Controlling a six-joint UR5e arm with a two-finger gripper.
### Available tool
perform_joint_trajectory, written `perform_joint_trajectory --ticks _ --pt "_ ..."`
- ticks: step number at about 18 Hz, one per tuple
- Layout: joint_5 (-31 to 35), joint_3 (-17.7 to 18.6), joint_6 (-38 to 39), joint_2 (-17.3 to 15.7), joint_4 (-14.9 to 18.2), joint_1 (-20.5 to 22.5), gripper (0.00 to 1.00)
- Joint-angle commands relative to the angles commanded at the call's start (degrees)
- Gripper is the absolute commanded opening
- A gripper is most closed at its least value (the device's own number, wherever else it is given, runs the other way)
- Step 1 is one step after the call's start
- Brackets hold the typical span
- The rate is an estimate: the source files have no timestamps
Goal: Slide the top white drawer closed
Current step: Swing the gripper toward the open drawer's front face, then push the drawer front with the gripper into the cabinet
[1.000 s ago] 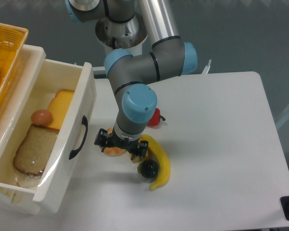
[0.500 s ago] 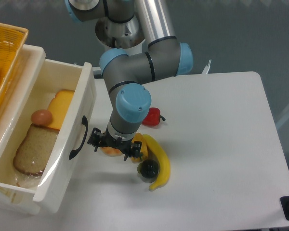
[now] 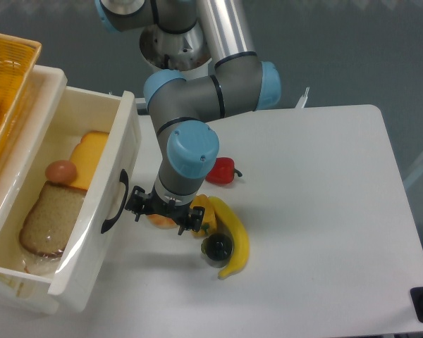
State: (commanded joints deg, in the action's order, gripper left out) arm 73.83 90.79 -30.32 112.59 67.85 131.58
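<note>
The top white drawer [image 3: 102,243] stands pulled out at the left, its front panel facing right with a curved black handle [image 3: 115,203]. Inside it lie a brown bread slice [image 3: 49,220], a brown egg [image 3: 60,171] and a yellow cheese wedge [image 3: 90,158]. My gripper [image 3: 163,214] points down at the table just right of the handle, a small gap from the front panel. Its black fingers [image 3: 135,207] are spread open, with an orange food item [image 3: 162,222] on the table under them.
A banana [image 3: 238,238], a black round item [image 3: 217,248] and a red pepper [image 3: 223,170] lie close to the right of the gripper. A woven yellow basket [image 3: 7,70] sits on top of the cabinet at the upper left. The table's edge [image 3: 402,211] runs along the right.
The gripper has moved left, from beside the banana toward the drawer's front panel. The drawer has not moved.
</note>
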Motion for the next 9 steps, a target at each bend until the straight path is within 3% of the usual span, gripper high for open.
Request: perform_joint_trajectory --ticks 9 --pt "-0.44 0.00 0.00 -0.44 0.00 -1.41 1.00"
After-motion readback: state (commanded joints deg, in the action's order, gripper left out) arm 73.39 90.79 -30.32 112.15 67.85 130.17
